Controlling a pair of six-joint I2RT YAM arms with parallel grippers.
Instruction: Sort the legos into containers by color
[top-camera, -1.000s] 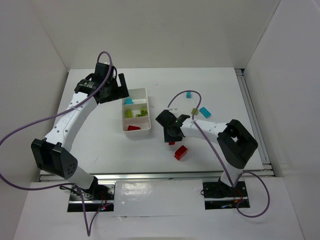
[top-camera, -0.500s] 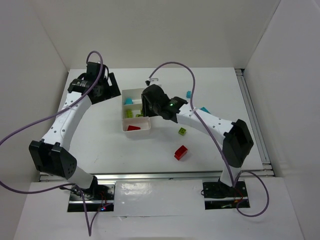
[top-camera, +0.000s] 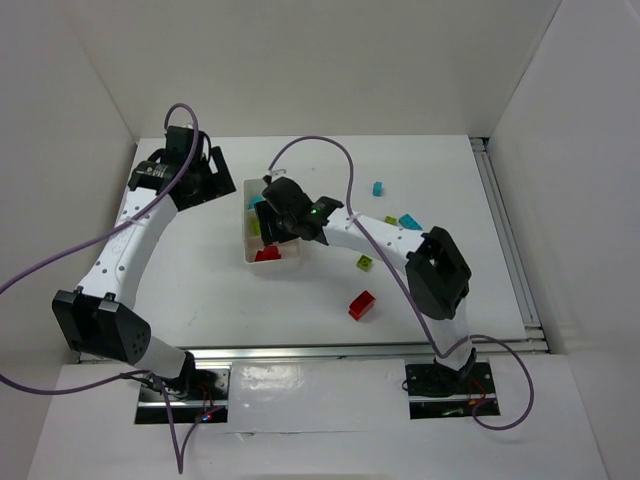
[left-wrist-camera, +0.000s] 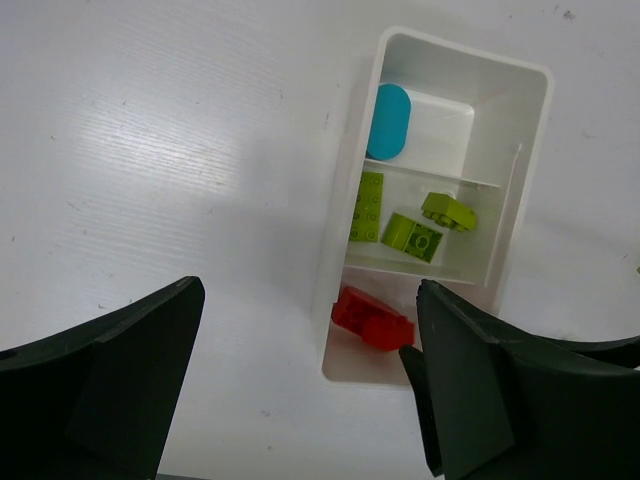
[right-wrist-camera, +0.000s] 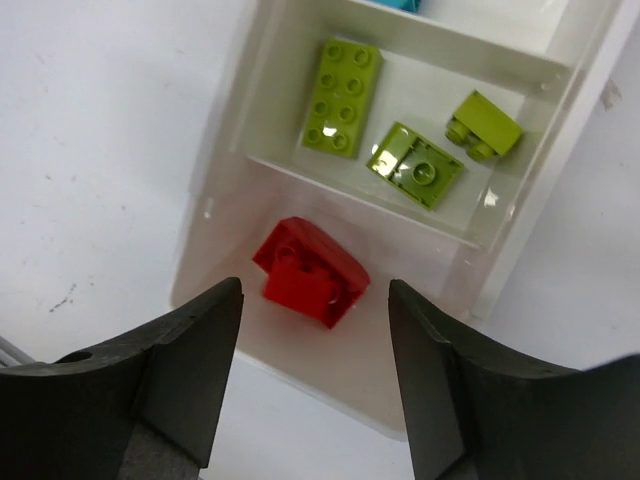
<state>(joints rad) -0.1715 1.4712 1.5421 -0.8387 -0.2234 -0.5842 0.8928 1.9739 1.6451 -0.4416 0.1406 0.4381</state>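
The white tray (top-camera: 262, 267) has three compartments. In the left wrist view the far one (left-wrist-camera: 440, 75) holds a cyan brick (left-wrist-camera: 389, 120), the middle one three yellow-green bricks (left-wrist-camera: 367, 206) and the near one two red bricks (left-wrist-camera: 372, 318). My right gripper (top-camera: 270, 228) hangs open and empty over the tray; its wrist view shows the two red bricks (right-wrist-camera: 310, 272) between the fingers (right-wrist-camera: 180, 370), below them. My left gripper (top-camera: 208, 180) is open and empty just left of the tray. Loose on the table lie a red brick (top-camera: 361, 304), yellow-green bricks (top-camera: 366, 263) (top-camera: 391, 220) and cyan bricks (top-camera: 409, 221) (top-camera: 378, 188).
White walls enclose the table on the left, back and right. A metal rail (top-camera: 510, 240) runs along the right edge. Purple cables (top-camera: 330, 150) arc over both arms. The right arm's forearm (top-camera: 370, 235) lies across the table between tray and loose bricks.
My right arm has swung left from the table's middle to above the tray. The small red piece that lay under it is gone from the table. My left gripper drew back slightly left.
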